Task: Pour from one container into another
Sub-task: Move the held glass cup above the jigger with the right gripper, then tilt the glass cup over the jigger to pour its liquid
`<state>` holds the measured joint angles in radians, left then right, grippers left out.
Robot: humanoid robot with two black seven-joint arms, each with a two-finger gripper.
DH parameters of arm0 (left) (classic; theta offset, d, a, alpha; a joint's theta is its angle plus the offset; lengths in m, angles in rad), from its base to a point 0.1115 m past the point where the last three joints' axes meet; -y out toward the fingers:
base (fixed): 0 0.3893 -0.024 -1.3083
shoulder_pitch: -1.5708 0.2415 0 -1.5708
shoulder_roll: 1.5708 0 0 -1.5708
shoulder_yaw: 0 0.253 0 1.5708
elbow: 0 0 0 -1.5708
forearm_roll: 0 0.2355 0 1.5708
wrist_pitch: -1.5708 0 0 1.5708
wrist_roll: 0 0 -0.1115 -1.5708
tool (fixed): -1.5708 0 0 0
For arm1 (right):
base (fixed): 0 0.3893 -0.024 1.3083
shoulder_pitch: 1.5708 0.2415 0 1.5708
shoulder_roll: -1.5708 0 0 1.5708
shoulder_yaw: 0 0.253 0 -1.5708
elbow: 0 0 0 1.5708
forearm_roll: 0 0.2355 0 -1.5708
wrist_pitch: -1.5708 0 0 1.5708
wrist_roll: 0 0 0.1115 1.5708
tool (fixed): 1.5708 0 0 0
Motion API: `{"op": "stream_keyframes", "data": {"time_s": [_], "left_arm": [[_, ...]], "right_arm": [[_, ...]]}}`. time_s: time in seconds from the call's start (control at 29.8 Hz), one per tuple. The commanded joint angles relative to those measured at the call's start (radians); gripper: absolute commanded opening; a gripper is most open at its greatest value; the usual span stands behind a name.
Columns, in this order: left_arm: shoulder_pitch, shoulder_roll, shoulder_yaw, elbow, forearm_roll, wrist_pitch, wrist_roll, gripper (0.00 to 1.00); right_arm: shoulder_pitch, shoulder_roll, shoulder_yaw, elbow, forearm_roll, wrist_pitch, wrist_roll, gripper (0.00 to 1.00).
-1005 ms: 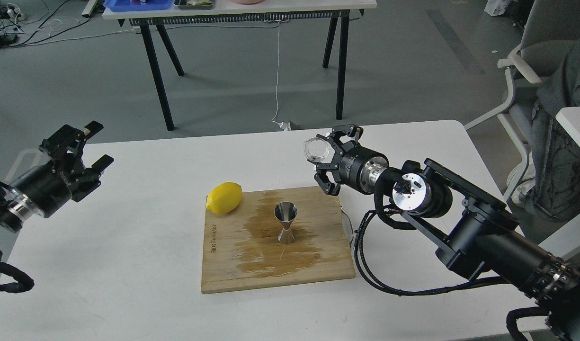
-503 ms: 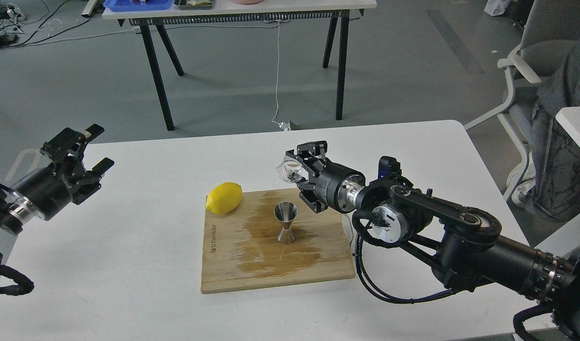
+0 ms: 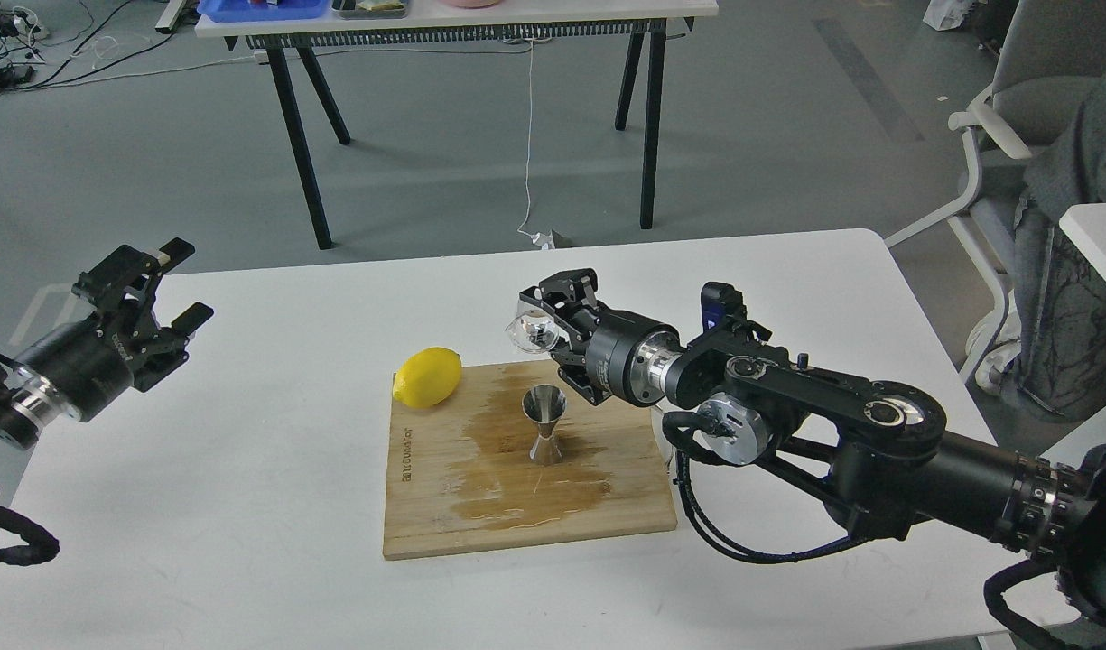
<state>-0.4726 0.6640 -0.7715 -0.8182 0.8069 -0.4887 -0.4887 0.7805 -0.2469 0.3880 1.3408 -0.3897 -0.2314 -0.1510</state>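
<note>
Head view: our right hand (image 3: 553, 338), at frame centre, is clenched around the glass cup (image 3: 530, 331), tipped on its side just above the metal jigger (image 3: 544, 422) on the wet board (image 3: 426, 506). We judge the cup light, thin, slippery and breakable, best gripped mid-wall. Our left hand (image 3: 151, 298), far left, hangs released.

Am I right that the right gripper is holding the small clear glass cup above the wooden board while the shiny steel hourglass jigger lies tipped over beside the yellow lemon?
Not quite: the head view shows the shiny steel hourglass jigger standing upright on the wooden board, apart from the yellow lemon. The rest holds: the right gripper grips the small clear glass cup above the board.
</note>
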Motion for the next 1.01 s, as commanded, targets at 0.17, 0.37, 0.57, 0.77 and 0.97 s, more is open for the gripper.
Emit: {"op": "stream_keyframes", "data": {"time_s": [0.17,0.37,0.57,0.77,0.97], "left_arm": [[0.0,0.0,0.0,0.001,0.0,0.0,0.0,1.0],[0.0,-0.001,0.0,0.007,0.0,0.0,0.0,1.0],[-0.001,-0.001,0.0,0.008,0.0,0.0,0.0,1.0],[0.0,-0.003,0.0,0.008,0.002,0.0,0.0,1.0],[0.0,-0.003,0.0,0.011,0.002,0.0,0.0,1.0]], "right_arm": [[0.0,-0.037,-0.029,0.0,-0.09,0.055,0.001,0.42],[0.0,-0.054,-0.046,0.0,-0.161,0.092,0.007,0.42],[0.0,-0.06,-0.078,0.0,-0.231,0.121,0.04,0.42],[0.003,-0.061,-0.113,0.0,-0.291,0.121,0.083,0.42],[0.011,-0.069,-0.115,0.0,-0.294,0.121,0.122,0.42]]}}
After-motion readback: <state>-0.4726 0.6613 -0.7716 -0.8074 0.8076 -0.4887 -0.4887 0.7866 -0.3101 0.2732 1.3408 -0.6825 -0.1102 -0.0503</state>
